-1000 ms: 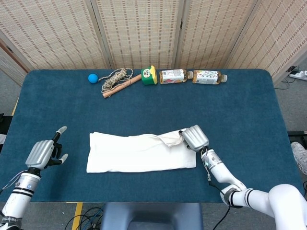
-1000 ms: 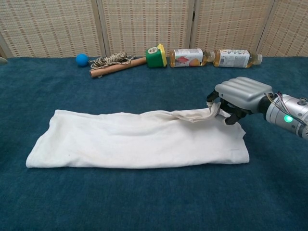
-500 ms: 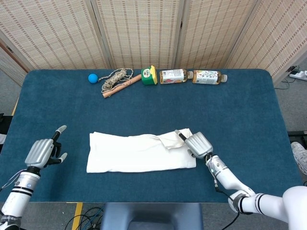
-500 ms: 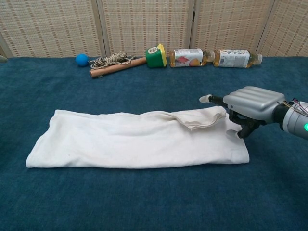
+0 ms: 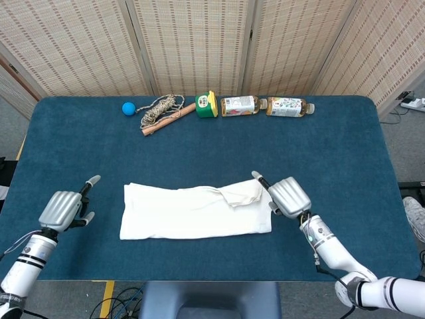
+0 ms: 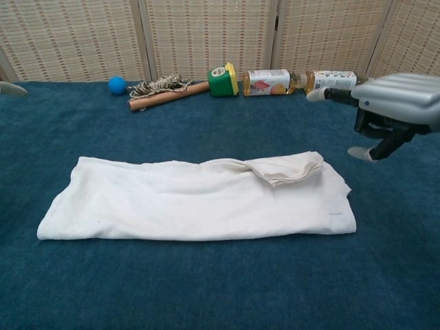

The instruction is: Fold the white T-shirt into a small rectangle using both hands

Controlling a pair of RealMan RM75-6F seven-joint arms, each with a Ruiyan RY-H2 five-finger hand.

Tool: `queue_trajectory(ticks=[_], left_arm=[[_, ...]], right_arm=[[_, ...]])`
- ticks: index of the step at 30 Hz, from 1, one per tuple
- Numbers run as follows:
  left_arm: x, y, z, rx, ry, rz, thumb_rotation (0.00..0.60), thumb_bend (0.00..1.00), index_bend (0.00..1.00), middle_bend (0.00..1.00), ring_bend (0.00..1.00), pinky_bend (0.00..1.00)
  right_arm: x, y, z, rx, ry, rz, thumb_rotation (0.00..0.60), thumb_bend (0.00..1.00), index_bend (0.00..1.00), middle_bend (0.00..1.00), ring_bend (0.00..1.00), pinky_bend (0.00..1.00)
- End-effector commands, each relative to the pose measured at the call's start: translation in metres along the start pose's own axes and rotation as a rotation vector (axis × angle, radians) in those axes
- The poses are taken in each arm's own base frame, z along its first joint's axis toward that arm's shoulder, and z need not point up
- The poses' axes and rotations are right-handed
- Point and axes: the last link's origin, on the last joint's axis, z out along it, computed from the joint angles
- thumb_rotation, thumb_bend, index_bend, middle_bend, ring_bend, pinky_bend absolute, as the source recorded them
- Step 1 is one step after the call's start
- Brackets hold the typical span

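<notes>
Along the far edge of the blue table (image 5: pixel 345 153): blue ball (image 5: pixel 128 108), rope on a stick (image 5: pixel 163 111), green container (image 5: pixel 207 105), two bottles (image 5: pixel 265 106); woven screens behind; white T-shirt (image 5: pixel 196 211) flat mid-table, apparently folded lengthwise; right hand (image 5: pixel 290 195) beside it, empty, fingers apart; left hand (image 5: pixel 62 210) likewise.

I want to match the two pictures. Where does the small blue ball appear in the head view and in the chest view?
Head view: the small blue ball lies at the far edge of the table, left of centre.
Chest view: the ball lies at the far edge, upper left.
Shared landmark: the coiled rope on a wooden stick, just to the right of the ball in both views.
</notes>
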Motion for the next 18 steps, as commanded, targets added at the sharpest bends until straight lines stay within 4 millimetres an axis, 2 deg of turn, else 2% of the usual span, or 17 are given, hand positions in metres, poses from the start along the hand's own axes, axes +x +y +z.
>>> queue_trajectory(ticks=[1, 6, 9, 18], left_arm=[[-0.014, 0.002, 0.014, -0.138, 0.013, 0.115, 0.600, 0.32, 0.11, 0.79, 0.73, 0.93], [-0.028, 0.004, 0.031, -0.277, 0.081, 0.192, 0.600, 0.22, 0.28, 0.79, 0.73, 0.92], [-0.037, 0.006, 0.041, -0.354, 0.106, 0.224, 0.600, 0.20, 0.34, 0.80, 0.73, 0.92], [-0.059, 0.014, 0.063, -0.492, 0.091, 0.347, 0.600, 0.20, 0.37, 0.80, 0.73, 0.92]], right_arm=[[0.022, 0.009, -0.012, -0.023, 0.062, -0.017, 0.600, 0.37, 0.00, 0.92, 0.94, 1.00], [0.032, 0.020, -0.029, -0.055, 0.079, -0.014, 0.600, 0.37, 0.00, 0.92, 0.94, 1.00], [0.032, 0.025, -0.038, -0.073, 0.080, -0.012, 0.600, 0.36, 0.00, 0.92, 0.94, 1.00], [0.026, 0.036, -0.062, -0.118, 0.056, -0.007, 0.600, 0.36, 0.00, 0.92, 0.94, 1.00]])
